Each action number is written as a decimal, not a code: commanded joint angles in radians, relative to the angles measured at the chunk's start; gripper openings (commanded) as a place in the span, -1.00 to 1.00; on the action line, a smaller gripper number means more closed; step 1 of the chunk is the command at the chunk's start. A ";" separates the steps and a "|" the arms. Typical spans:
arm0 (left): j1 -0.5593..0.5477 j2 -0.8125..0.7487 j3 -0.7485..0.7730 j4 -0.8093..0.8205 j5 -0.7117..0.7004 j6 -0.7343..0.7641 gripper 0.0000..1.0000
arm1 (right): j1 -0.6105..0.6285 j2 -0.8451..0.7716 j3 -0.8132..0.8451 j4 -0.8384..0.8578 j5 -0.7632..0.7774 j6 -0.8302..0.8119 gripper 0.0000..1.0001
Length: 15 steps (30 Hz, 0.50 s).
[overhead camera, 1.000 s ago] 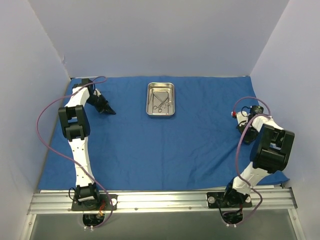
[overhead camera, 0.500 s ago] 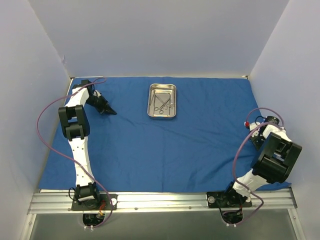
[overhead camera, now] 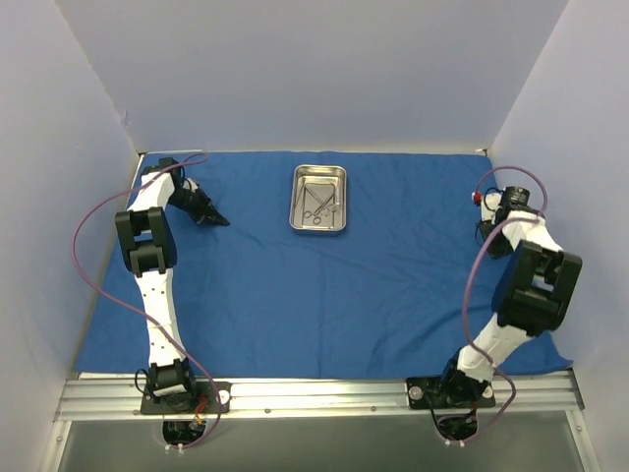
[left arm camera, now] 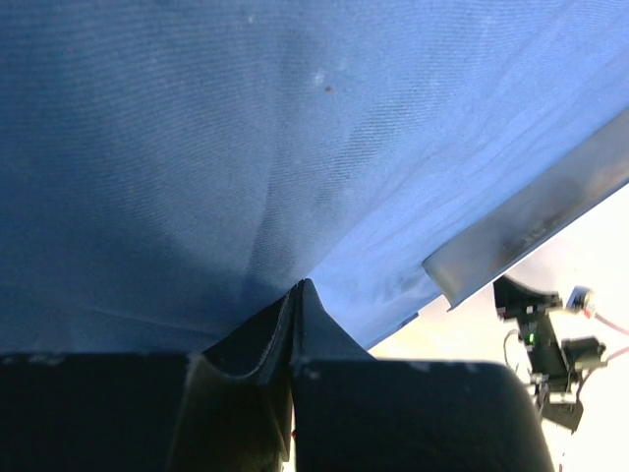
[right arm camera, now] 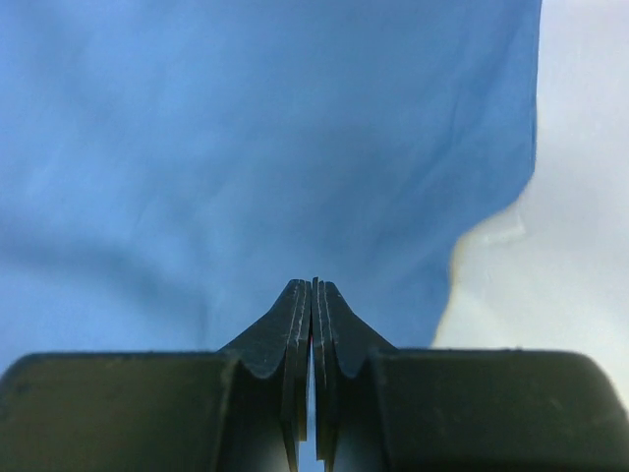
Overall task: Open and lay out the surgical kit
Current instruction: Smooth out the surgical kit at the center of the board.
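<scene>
Lying lengthwise away from the arms, the tray (overhead camera: 318,198) sits apart from left fingers (left arm camera: 260,346) and right fingers (right arm camera: 293,326), both clenched.

Even bright light, right wrist cam blurry

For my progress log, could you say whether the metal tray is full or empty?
Not empty: several metal instruments lie inside the tray.
</scene>
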<state>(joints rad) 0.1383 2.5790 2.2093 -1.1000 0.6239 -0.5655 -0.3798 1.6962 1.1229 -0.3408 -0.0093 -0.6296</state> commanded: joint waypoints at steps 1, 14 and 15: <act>0.003 0.026 -0.034 0.092 -0.145 0.042 -0.94 | 0.031 0.104 0.069 0.058 0.046 0.106 -1.00; -0.005 0.052 0.010 0.077 -0.158 0.013 -0.92 | 0.157 0.595 0.452 0.009 0.132 0.177 -1.00; -0.005 0.061 0.029 0.071 -0.159 0.012 -0.92 | 0.154 0.627 0.487 0.013 0.131 0.185 -1.00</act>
<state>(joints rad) 0.1371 2.5797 2.2108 -1.0969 0.6281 -0.5720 -0.2211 2.1841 1.5906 -0.3000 0.1734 -0.4976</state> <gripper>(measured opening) 0.041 0.026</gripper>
